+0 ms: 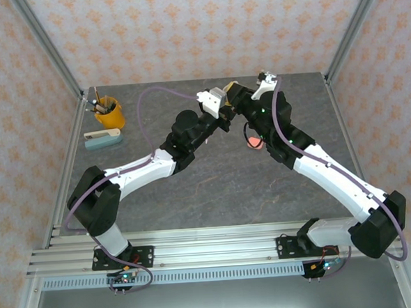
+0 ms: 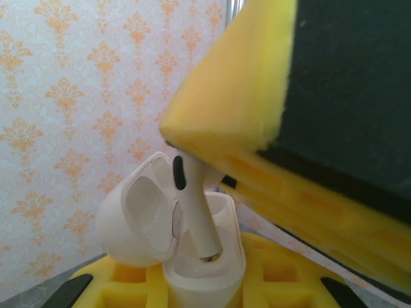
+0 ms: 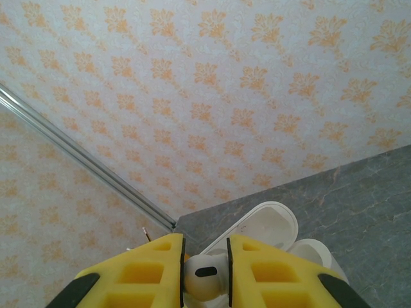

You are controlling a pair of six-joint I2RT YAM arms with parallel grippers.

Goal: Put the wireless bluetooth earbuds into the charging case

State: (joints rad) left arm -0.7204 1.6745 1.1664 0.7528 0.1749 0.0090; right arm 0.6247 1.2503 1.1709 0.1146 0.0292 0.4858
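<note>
Right pincer (image 3: pixel 205 255) is clamped on a white earbud (image 2: pixel 196 212) whose stem sits partly in the open charging case (image 2: pixel 218 260), itself gripped by the left pincer (image 2: pixel 202 285); a tilted stem could jam against the socket wall or spring free on release.

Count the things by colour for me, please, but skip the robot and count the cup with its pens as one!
White: 2, the earbud and the charging case.
Salmon: 1, a small half-hidden thing.
Yellow-orange: 1, the cup.
Teal: 1, the block beside it.
Total: 5.
</note>
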